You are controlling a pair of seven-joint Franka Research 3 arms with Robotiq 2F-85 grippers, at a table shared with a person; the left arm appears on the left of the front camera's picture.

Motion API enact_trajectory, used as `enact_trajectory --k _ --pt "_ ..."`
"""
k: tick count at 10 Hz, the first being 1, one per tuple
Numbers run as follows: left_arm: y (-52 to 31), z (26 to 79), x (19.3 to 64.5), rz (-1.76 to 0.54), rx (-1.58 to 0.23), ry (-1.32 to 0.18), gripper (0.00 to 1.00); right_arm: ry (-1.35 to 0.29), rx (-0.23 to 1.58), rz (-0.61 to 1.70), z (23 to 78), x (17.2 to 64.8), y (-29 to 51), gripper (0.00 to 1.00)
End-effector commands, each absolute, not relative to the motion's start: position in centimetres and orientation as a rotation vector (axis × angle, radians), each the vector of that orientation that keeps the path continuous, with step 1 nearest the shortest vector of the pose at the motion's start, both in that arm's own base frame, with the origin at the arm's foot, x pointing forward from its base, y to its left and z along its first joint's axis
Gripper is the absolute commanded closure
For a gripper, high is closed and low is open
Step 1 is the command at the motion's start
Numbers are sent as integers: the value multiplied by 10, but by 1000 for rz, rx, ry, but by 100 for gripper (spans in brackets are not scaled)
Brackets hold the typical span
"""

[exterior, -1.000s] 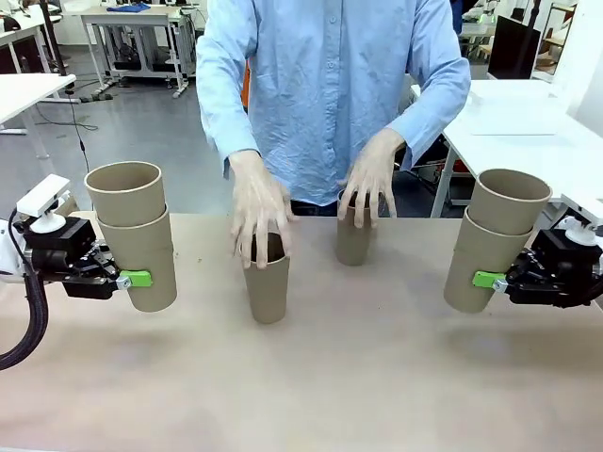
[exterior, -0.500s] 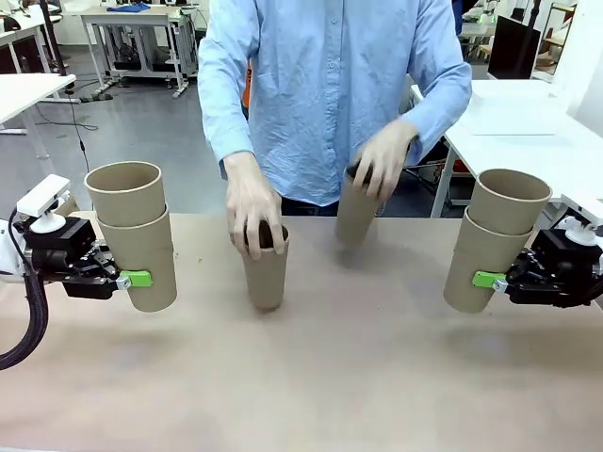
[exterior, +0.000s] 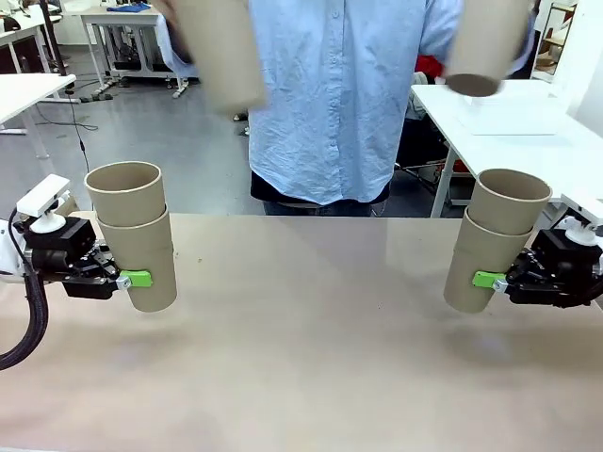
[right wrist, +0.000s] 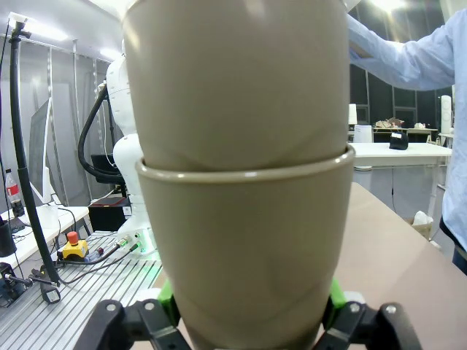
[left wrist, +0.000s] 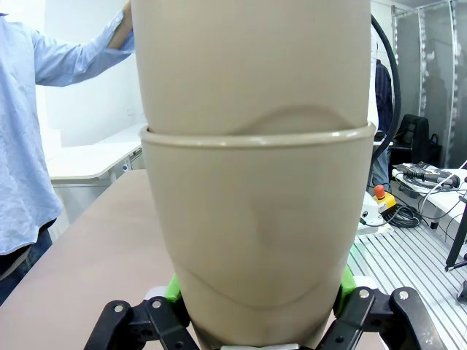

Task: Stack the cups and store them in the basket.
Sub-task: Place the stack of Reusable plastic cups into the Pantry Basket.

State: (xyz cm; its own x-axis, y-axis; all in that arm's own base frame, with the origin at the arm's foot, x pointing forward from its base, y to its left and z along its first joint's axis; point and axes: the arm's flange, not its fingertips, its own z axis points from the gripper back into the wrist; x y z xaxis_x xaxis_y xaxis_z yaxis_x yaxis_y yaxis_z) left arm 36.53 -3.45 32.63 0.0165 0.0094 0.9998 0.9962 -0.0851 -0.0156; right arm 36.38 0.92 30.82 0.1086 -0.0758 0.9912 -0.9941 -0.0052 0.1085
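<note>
My left gripper (exterior: 141, 280) is shut on the lower cup of two nested tan cups (exterior: 134, 231), held upright well above the table at the left. My right gripper (exterior: 482, 281) is shut on a second nested pair of cups (exterior: 497, 235) at the right. In the left wrist view, that pair (left wrist: 255, 182) rises between the green pads of the left gripper (left wrist: 259, 321). The right wrist view has its pair (right wrist: 244, 182) in the right gripper (right wrist: 244, 313). The person holds two more cups high, one blurred (exterior: 226, 47) and one at the upper right (exterior: 480, 42). The basket is out of view.
The brown table (exterior: 311, 358) lies bare between my two arms. The person in a light blue shirt (exterior: 330, 104) stands at its far edge. White tables stand behind at the right (exterior: 528, 122) and the left (exterior: 28, 89).
The person has lifted both single cups off the table and raised them high, one to each side. My two grippers and their cup pairs have not moved.
</note>
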Motion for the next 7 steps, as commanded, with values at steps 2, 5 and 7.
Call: enact_trajectory --k 2,5,7 --pt "-34 330 365 -1253 -1290 -1167 16 -1183 1320 1092 312 364 9 15" --pt "-34 330 365 -1253 -1290 -1167 16 -1183 1320 1092 312 364 9 15" --pt "-34 330 365 -1253 -1290 -1167 16 -1183 1320 1092 312 364 9 15"
